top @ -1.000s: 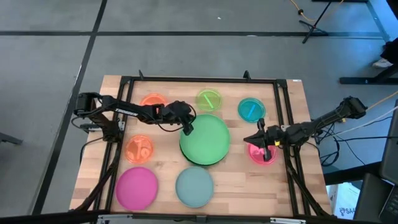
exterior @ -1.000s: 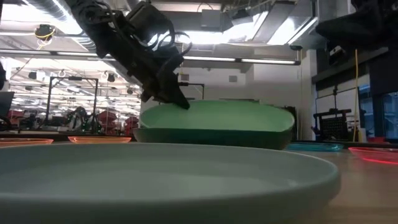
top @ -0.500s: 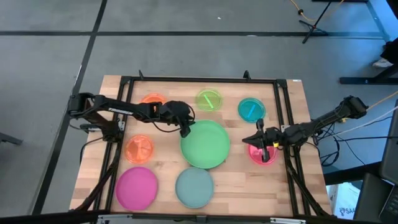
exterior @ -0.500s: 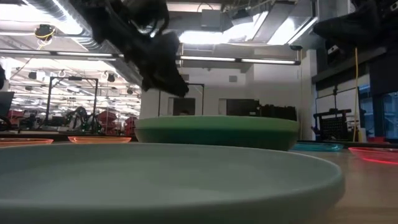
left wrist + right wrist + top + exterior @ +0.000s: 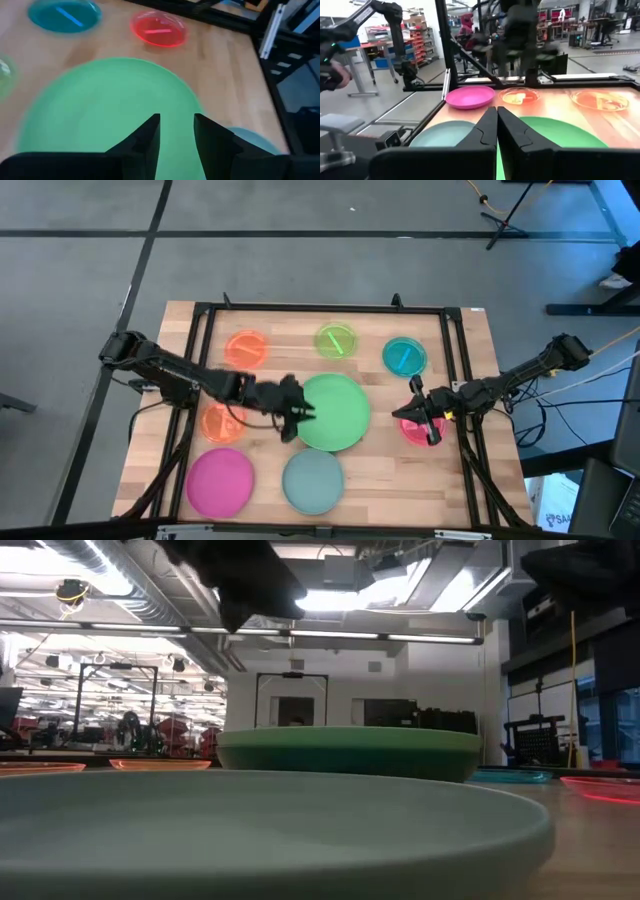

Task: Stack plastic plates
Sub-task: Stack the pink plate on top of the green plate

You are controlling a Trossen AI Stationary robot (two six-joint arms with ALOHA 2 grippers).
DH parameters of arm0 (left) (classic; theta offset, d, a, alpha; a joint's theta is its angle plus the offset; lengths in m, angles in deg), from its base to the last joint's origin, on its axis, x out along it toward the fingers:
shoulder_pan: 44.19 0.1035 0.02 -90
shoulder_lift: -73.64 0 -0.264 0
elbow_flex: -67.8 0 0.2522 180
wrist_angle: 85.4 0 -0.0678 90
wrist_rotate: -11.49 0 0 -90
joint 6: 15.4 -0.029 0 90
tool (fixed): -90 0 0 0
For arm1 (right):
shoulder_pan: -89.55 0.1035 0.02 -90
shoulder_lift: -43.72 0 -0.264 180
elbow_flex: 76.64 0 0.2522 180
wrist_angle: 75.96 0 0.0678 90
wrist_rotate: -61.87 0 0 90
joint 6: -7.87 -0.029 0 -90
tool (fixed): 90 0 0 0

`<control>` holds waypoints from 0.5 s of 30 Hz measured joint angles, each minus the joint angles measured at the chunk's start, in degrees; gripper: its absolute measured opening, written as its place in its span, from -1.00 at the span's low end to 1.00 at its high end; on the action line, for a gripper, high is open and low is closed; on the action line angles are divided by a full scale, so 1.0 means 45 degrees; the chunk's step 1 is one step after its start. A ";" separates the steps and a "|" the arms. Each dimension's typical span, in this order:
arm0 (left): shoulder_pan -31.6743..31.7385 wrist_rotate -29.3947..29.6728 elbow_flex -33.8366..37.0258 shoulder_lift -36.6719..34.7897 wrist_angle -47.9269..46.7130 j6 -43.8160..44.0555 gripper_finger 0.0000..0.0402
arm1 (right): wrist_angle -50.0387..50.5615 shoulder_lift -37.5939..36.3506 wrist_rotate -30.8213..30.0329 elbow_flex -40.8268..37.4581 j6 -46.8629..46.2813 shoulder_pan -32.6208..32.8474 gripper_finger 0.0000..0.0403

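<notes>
Spanning the wooden desk [image 5: 455,350], the round plastic plates lie scattered: I see the large light green plate [image 5: 332,412] centred, magenta [image 5: 220,481] and pale blue-grey [image 5: 313,480] medium plates nearest, small translucent ones around. My left gripper [image 5: 292,420], fingers [image 5: 145,139] released, hovers at its edge; my right gripper [image 5: 424,418] is clenched over the red-pink plate [image 5: 412,426].

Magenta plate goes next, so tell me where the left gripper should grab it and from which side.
Grip the magenta plate by its raised rim, probably the edge toward the orange plate. It lies flat on the table, so only the thin lip gives the fingers purchase. The left gripper, open by the green plate, is nearest that side; the blue-grey plate crowds the other.
</notes>
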 joint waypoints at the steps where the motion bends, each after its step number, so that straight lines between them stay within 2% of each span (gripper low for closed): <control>1: -0.0384 0.0311 0.0000 0.0082 -0.0071 0.0353 -0.45 | -0.0065 0.0000 -0.0040 0.0000 -0.0016 0.0000 -0.99; 6: -0.2355 0.1889 -0.0596 0.0914 -0.0322 0.1745 -0.45 | -0.0131 0.0056 0.0828 0.0000 -0.0404 -0.0005 -0.99; 10: -0.3521 0.2870 -0.2041 0.1958 -0.1183 0.2389 -0.45 | -0.0266 0.0117 0.1359 0.0000 -0.0381 0.0000 -0.99; 12: -0.3950 0.3023 -0.3012 0.2491 -0.1925 0.2640 -0.45 | -0.0286 0.0112 0.1373 0.0000 -0.0284 0.0000 -0.99; 15: -0.4531 0.2659 -0.4388 0.3123 -0.4185 0.3671 -0.45 | -0.0178 0.0121 0.1172 0.0233 0.0004 -0.0005 -0.99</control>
